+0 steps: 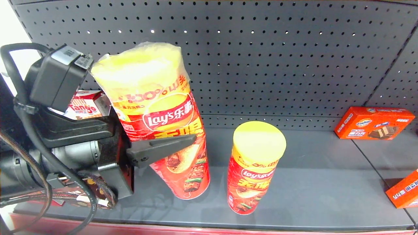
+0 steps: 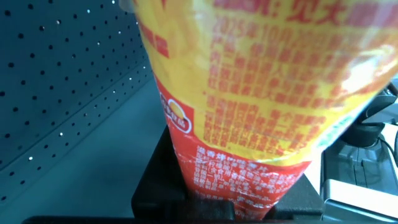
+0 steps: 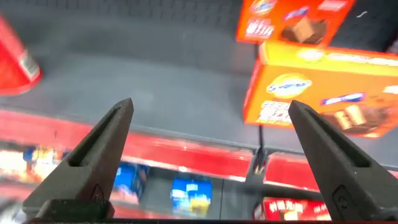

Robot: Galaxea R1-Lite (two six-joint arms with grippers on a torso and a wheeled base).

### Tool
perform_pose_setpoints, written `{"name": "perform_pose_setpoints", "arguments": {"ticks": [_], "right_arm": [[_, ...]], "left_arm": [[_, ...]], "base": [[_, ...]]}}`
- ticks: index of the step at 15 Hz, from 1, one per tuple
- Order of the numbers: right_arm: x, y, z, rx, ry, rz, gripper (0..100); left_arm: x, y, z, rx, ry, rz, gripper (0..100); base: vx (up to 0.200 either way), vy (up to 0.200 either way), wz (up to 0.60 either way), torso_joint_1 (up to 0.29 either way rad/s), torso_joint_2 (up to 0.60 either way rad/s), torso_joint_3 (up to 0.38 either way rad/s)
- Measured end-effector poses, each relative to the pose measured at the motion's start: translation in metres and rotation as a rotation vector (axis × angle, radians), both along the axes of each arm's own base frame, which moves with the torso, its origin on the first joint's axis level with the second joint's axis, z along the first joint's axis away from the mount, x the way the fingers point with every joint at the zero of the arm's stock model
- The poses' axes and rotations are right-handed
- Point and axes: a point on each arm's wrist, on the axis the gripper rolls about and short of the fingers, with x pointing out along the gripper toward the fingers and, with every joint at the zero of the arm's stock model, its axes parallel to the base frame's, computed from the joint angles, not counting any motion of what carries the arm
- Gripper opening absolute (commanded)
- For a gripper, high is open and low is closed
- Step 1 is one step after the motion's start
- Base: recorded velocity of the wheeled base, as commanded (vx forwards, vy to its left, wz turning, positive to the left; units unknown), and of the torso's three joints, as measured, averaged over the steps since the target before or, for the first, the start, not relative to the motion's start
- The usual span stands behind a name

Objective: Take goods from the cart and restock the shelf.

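Left gripper (image 1: pixel 171 143) clamped mid-body on held can (image 1: pixel 153 107); I judge its long axis tilted, base toward shelf (image 1: pixel 326 182), w/ standing can (image 1: pixel 254 166) just beside, robot's right.

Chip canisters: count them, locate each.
2. One chip canister tilted in the left gripper; second canister upright on the shelf, to its right.
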Motion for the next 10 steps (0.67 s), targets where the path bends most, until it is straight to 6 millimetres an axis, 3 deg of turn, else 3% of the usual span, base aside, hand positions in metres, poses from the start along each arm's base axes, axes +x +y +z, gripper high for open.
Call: {"name": "perform_pose_setpoints", "arguments": {"ticks": [5,10], "right_arm": [[0.004,-0.001,-0.046,0.02,0.048,-0.09,100],[0.004,0.002,-0.057,0.008,0.112,0.035,100]], "left_arm": [[0.0,0.0,0.0,0.0,0.0,0.0,0],[0.0,0.001,-0.002,0.004,0.004,0.004,0]], "base": [[0.0,0.0,0.0,0.0,0.0,0.0],[0.0,0.0,0.0,0.0,0.0,0.0]]}}
